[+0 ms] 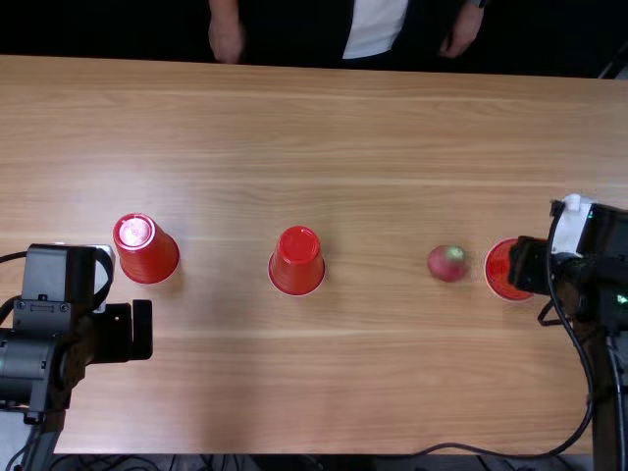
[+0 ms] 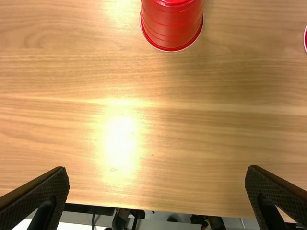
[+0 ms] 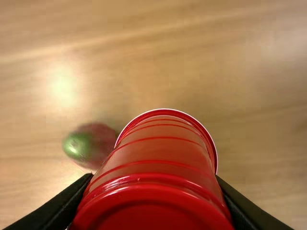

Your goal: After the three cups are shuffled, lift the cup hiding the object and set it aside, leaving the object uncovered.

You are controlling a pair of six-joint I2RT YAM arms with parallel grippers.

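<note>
1. My right gripper (image 3: 153,213) is clenched on an upturned red plastic cup (image 3: 163,158). One flat black finger presses each side of its wall, and the cup's base faces the wrist.
2. From above, that cup (image 1: 502,268) is at the right side of the light brown wooden table (image 1: 314,147), with the right gripper (image 1: 527,267) closed on it from the right.
3. The small round red-and-green object (image 1: 447,263) lies uncovered on the wood just left of the held cup, close to it but apart from it. In the right wrist view it (image 3: 86,146) shows beside the cup's rim.
4. The held cup's rim hangs clear of the table.
5. My left gripper (image 2: 156,201) is released, its fingers spread wide with only bare wood between them. It (image 1: 132,329) sits near the table's near left corner.
6. A second red plastic cup (image 1: 145,248) stands mouth-down just beyond the left gripper.
7. A third red plastic cup (image 1: 296,261) stands mouth-down mid-table, well apart from both others.
</note>
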